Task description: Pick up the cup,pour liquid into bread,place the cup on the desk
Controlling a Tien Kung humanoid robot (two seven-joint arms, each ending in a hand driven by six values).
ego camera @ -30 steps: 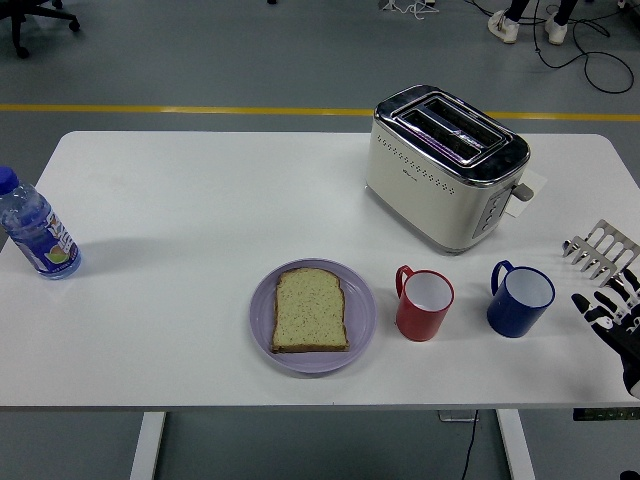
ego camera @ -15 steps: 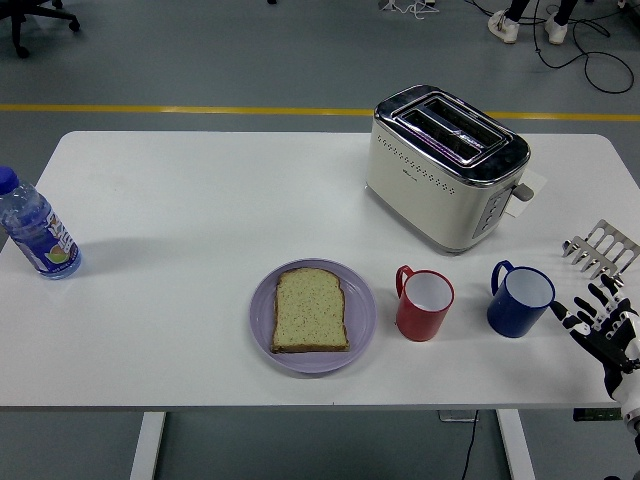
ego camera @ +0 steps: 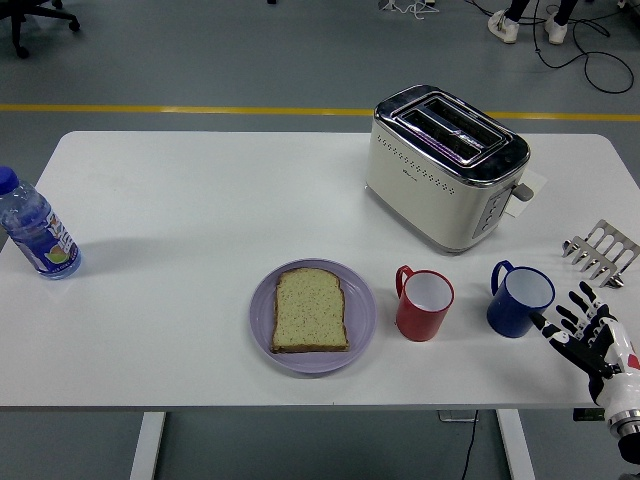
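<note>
Nothing is done yet — the right hand, fingers spread and empty, sits just beside the blue cup; bread is dry.

White table carries: bottle, plate, 2 cups — red, blue — toaster, rack.

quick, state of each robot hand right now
Left robot hand: not in view.
Right robot hand: open, fingers spread, holding nothing, beside the blue cup.
</note>
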